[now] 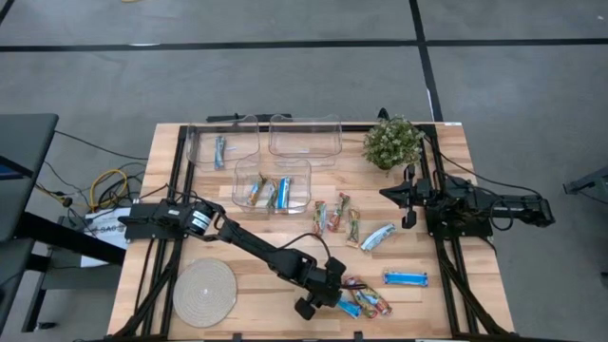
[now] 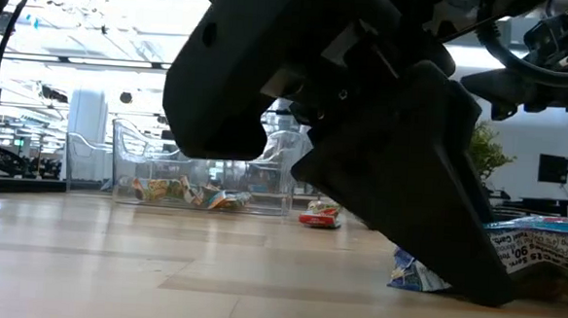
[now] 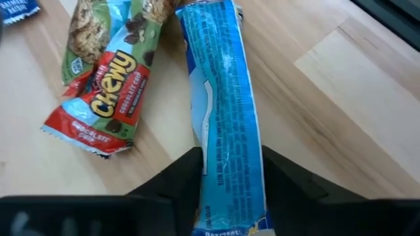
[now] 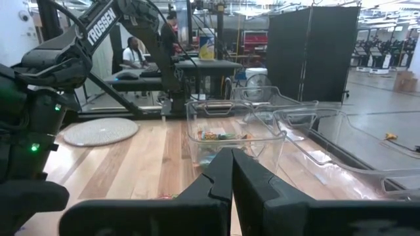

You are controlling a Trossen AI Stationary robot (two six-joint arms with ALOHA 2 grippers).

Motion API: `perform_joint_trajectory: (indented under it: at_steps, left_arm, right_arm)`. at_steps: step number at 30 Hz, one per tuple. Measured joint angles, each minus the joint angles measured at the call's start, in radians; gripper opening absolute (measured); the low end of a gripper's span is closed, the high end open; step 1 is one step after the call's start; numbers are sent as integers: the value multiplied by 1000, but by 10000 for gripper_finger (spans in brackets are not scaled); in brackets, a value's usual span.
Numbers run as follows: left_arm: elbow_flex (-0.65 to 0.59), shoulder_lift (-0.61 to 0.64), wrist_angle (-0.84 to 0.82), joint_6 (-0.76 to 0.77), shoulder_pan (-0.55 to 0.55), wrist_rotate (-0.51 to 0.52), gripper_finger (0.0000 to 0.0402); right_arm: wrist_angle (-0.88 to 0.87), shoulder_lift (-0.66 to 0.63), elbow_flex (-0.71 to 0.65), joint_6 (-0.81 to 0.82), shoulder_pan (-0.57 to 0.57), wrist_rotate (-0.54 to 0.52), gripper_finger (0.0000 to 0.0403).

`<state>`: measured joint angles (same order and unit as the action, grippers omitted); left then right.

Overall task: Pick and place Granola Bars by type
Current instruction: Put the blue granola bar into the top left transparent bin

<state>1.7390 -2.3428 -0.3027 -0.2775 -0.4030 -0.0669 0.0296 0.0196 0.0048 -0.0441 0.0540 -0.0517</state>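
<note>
Blue wrapper: a bright blue bar (image 3: 226, 124) lies on the wooden table (image 1: 256, 285) near its front edge, between the left gripper's (image 1: 344, 296) two dark fingers (image 3: 174, 190), which stand either side of it, partly apart; whether they press it I cannot tell. Touching it lies a red-and-green Chewy bar (image 3: 105, 85). More bars (image 1: 337, 220) lie mid-table (some already in clear bins (image 1: 271, 185)). Off to the side, by a potted plant (image 1: 391, 142), the right gripper (image 1: 410, 198) hangs closed and empty.
</note>
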Motion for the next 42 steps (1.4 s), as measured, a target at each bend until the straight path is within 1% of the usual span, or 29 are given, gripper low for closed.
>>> perform_joint_trajectory:
  at_steps: [4,8,12,18,25,32,42]
  left_arm:
    - [0,0,0,4,0,-3,98]
    - [0,2,0,12,1,-1,83]
    - [0,26,-9,15,5,17,80]
    - [0,87,-32,59,25,36,79]
    - [-12,174,-104,65,44,76,79]
    - [-81,290,-131,113,81,85,79]
    - [-246,501,-148,201,173,187,79]
  right_arm:
    - [0,0,0,0,0,0,0]
    - [0,0,0,0,0,0,0]
    - [0,0,0,0,0,0,0]
    - [0,0,0,0,0,0,0]
    - [0,0,0,0,0,0,0]
    - [0,0,0,0,0,0,0]
    - [1,0,0,0,0,0,0]
